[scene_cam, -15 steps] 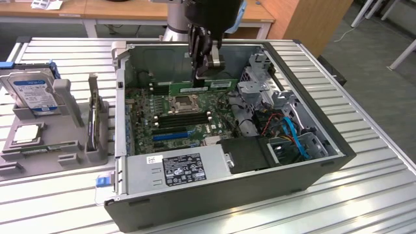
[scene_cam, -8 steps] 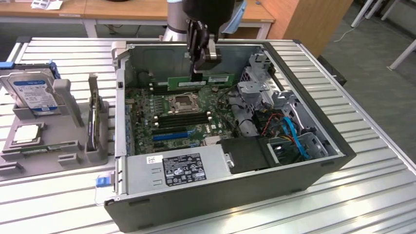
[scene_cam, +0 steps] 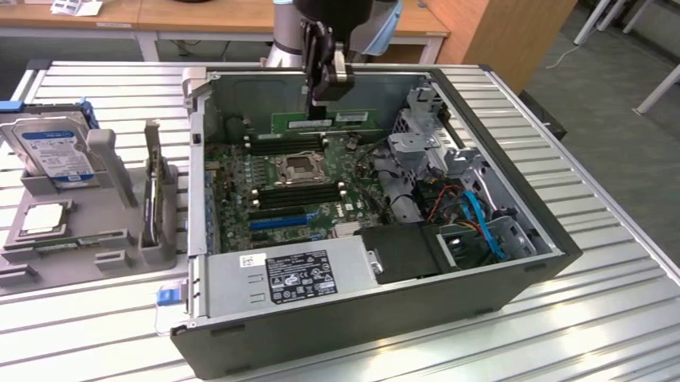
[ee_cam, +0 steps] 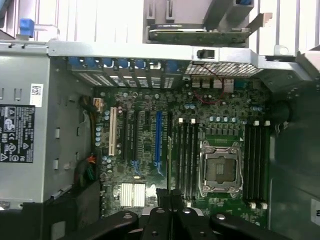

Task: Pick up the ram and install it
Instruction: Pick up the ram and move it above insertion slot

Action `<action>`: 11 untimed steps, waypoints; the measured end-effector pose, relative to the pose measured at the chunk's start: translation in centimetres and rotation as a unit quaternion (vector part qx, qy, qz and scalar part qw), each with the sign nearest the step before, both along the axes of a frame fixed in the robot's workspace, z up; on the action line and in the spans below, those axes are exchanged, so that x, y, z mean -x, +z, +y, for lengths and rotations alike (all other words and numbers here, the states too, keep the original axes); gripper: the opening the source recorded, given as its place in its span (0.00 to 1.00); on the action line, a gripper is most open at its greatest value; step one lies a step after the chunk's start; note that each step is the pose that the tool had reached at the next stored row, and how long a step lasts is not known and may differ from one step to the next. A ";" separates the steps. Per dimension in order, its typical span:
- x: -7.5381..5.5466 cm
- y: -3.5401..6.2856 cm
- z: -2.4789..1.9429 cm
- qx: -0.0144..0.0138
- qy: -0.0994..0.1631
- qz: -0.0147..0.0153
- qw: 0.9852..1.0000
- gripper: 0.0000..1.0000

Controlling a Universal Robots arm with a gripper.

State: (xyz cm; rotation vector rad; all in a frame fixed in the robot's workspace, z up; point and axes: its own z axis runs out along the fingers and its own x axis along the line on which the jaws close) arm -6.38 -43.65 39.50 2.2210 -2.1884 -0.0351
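The ram (scene_cam: 324,121), a long green board with a pale label, hangs level above the middle part of the open computer case (scene_cam: 510,270). My gripper (scene_cam: 325,94) comes down from above and is shut on its top edge. The stick hovers by the black memory slots (scene_cam: 292,143) just in front of the silver processor socket (scene_cam: 301,167), apart from them. In the wrist view the fingers (ee_cam: 159,216) pinch the ram (ee_cam: 170,165), seen edge-on as a thin dark line next to a bank of slots (ee_cam: 187,160). A second bank of slots (ee_cam: 255,165) lies past the socket (ee_cam: 219,167).
A grey holder (scene_cam: 107,239) on the exterior view's left carries a hard drive (scene_cam: 51,151), a dark expansion card (scene_cam: 159,195) and a square silver chip (scene_cam: 43,219). Inside the case sit the power supply (scene_cam: 287,274), a drive cage (scene_cam: 420,147) and blue cables (scene_cam: 478,219).
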 end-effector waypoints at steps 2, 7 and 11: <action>0.0 0.00 0.59 0.000 0.000 0.000 1.000 0.12; 0.0 -0.01 1.22 0.000 0.000 0.000 1.000 0.12; 0.0 -0.01 2.09 0.000 -0.001 0.000 1.000 0.12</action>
